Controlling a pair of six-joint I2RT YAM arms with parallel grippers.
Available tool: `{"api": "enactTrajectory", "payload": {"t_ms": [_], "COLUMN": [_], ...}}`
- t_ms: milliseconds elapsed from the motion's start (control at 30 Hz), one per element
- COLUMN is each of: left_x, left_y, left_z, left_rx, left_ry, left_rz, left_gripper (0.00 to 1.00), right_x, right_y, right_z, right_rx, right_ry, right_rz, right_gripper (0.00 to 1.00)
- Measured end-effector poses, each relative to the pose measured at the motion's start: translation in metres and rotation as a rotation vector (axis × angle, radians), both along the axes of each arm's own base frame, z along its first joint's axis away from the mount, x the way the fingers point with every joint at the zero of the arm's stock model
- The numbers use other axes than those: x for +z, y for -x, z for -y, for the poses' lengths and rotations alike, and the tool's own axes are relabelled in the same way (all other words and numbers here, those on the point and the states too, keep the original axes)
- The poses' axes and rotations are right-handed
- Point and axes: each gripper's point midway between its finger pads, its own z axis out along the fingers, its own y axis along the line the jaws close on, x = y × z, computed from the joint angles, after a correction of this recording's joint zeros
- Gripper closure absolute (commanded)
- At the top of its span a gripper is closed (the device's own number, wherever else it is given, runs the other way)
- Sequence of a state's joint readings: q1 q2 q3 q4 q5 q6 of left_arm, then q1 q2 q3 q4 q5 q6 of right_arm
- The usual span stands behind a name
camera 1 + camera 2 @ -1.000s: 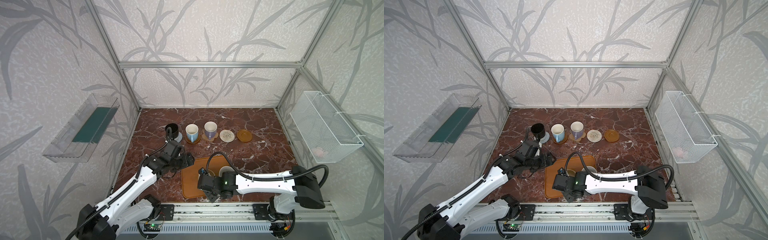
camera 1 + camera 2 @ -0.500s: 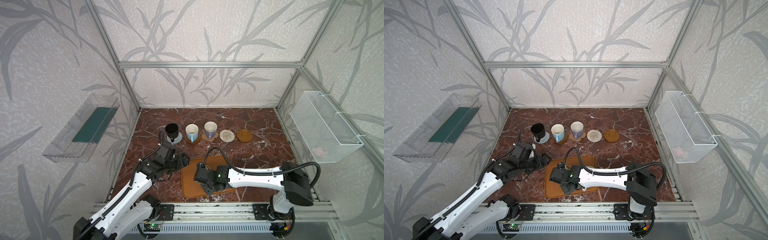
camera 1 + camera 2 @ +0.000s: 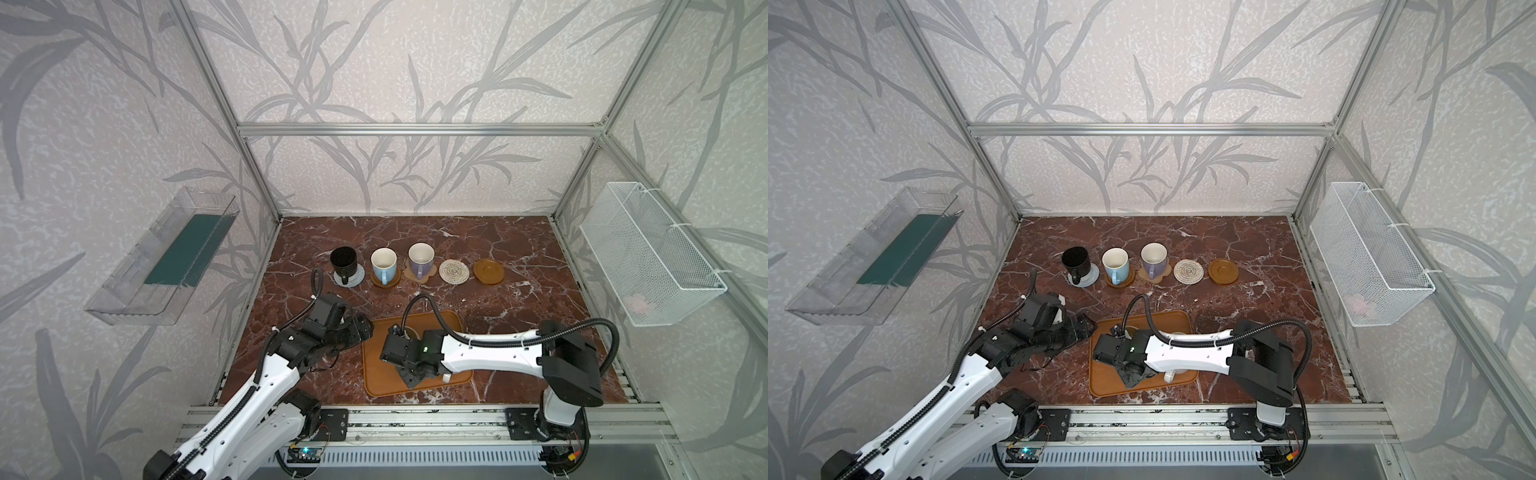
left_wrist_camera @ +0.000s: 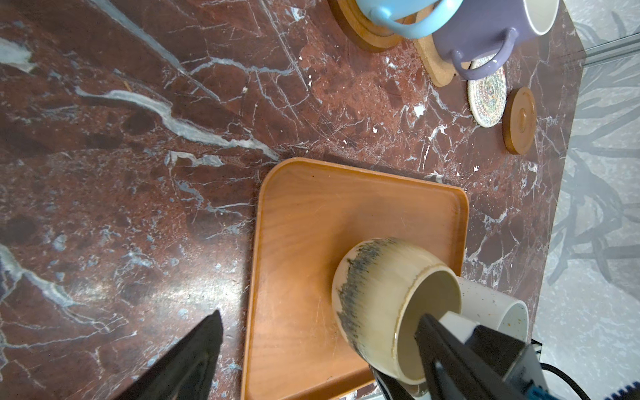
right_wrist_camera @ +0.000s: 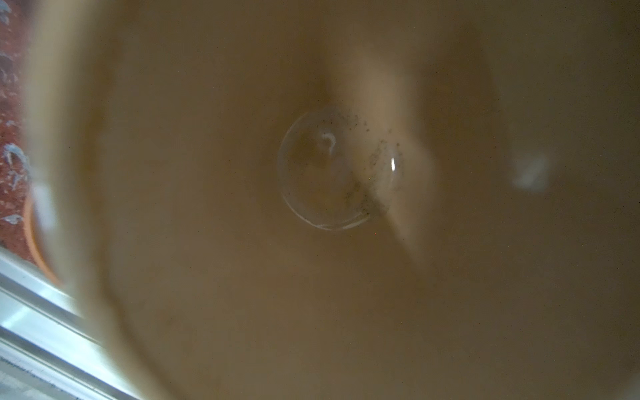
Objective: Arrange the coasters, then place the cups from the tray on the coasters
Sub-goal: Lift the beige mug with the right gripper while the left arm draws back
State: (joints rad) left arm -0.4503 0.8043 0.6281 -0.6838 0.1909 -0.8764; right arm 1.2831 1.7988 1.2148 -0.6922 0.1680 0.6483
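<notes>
Change to note: your right gripper (image 3: 411, 372) has come down and shifted a little toward the back of the tray (image 4: 301, 214) and now sits at the mouth of the tan-yellow cup (image 4: 367, 287), which stands on the tray at lower centre. Its wrist view shows mostly cup interior, so you cannot tell how its jaws stand. Your left gripper (image 3: 365, 326) has backed off to the tray's left edge, jaws wide and empty. This looks like the fourth pickup; the cream woven coaster (image 3: 454, 271) and brown wooden disc (image 3: 489, 271) wait bare.

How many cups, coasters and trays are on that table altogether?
Cups: 5 – black cup, light blue cup, lavender cup, tan cup, speckled white cup
Coasters: 5 – grey coaster, covered brown coaster, flower-shaped coaster, cream coaster, bare brown coaster
Tray: 1
Total: 11
</notes>
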Motion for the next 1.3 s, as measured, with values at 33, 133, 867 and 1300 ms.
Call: {"api": "enactTrajectory", "payload": {"t_ms": [33,133,867,1300], "left_x": [0.0,0.0,-0.004,-0.001], "left_y": [0.001,0.002,0.004,0.004], "left_z": [0.0,-0.001,-0.001,0.002], "left_rx": [0.001,0.007,0.012,0.003], "left_ry": [0.002,0.008,0.017,0.034], "left_rz": [0.0,0.004,-0.001,0.004], "left_gripper": [0.11,0.11,0.13,0.13], "right_x": [0.0,0.0,0.003,0.006], "right_y": [0.0,-0.002,-0.011,-0.012], "right_z": [-0.001,-0.003,-0.012,-0.013], "right_rx": [0.006,0.015,0.023,0.029], "right_ry": [-0.001,-0.008,-0.044,-0.055], "right_rz": [0.002,0.012,0.038,0.044], "right_gripper": [0.62,0.65,0.94,1.0]}}
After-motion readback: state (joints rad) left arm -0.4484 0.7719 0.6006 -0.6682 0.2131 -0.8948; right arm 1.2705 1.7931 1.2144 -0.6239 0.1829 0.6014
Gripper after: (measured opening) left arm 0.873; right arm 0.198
